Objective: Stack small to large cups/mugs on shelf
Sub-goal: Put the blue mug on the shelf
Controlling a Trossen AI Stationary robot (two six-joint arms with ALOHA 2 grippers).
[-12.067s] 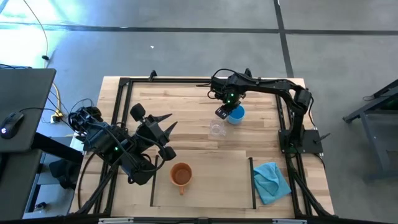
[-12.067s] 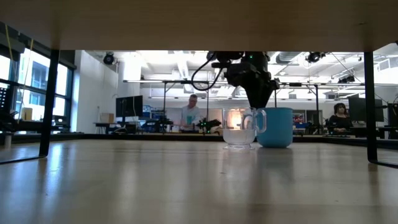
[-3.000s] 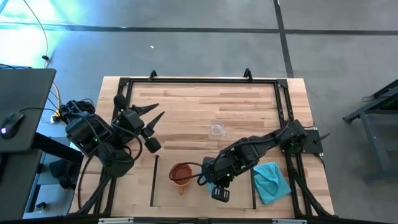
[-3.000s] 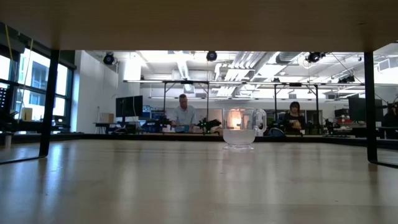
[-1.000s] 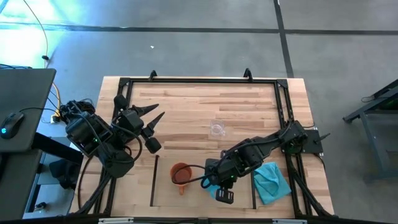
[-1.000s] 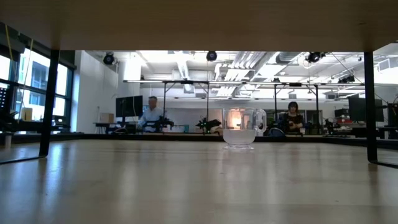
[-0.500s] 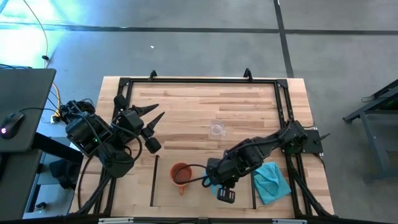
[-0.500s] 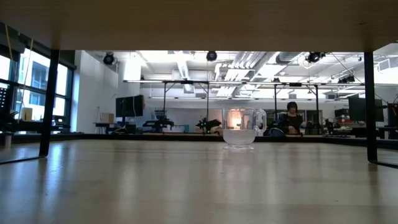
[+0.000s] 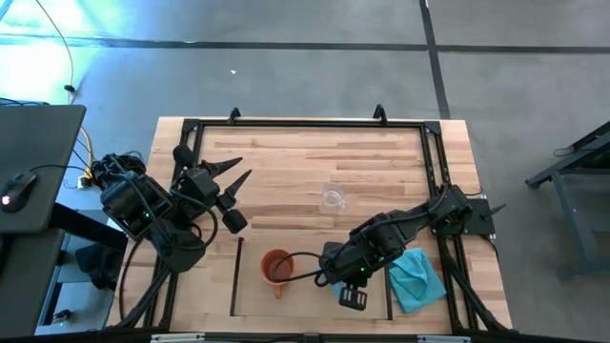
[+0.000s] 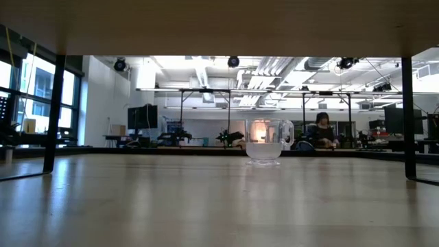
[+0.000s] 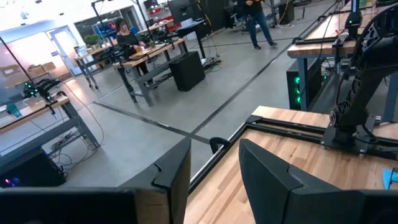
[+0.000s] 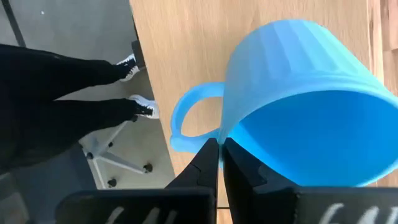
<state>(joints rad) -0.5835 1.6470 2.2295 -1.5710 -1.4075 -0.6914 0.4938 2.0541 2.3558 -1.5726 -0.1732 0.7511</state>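
My right gripper [image 12: 219,163] is shut on the bright blue mug [image 12: 292,93], which hangs tilted over the pale shelf [image 9: 310,243]. In the high view my right gripper [image 9: 338,276] is just right of the orange mug [image 9: 276,267], and the arm hides the blue mug. The orange mug stands on its base on the shelf. The clear glass cup [image 10: 267,140] rests on its base on the tabletop, farther back, also visible from above as the glass cup [image 9: 332,198]. My left gripper [image 9: 236,177] waits open at the table's left, holding nothing. My right gripper holds the blue mug by its rim [image 12: 225,134], right beside the handle [image 12: 186,118]. One finger [image 12: 205,163] lies outside the wall and one finger [image 12: 241,167] inside. The fingers come steeply from above. The mug hangs tilted, clear of the shelf.
A teal cloth [image 9: 416,276] lies at the near right beside the shelf's right black strip [image 9: 386,281]. The black frame [image 9: 305,122] runs around the table. A person's legs [image 12: 62,93] and a chair base stand off the table's near edge.
My right gripper has tipped a little with the blue mug still in its hold, and its wrist has drifted slightly toward the table's right edge, away from the orange mug. The cups on the table have kept still.
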